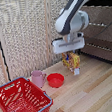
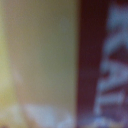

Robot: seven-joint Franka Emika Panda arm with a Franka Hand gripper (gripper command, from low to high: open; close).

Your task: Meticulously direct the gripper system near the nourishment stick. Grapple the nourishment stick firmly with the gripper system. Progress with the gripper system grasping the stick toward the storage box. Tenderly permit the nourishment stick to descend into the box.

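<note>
My gripper, a flat white block with short dark fingers, hangs over the wooden table in the exterior view. It is shut on the top of the nourishment stick, a yellow-orange packet with red print that hangs upright below it. The packet's lower edge is at or just above the tabletop; I cannot tell which. In the wrist view the packet fills the picture as a blur of yellow, dark red and white lettering. The storage box, a red lattice basket with a grey-blue rim, stands at the exterior view's lower left, well apart from the gripper.
A small red bowl and a pink mug stand between the packet and the basket. Brown drawers are at the exterior view's right. A slatted pale wall runs behind the table.
</note>
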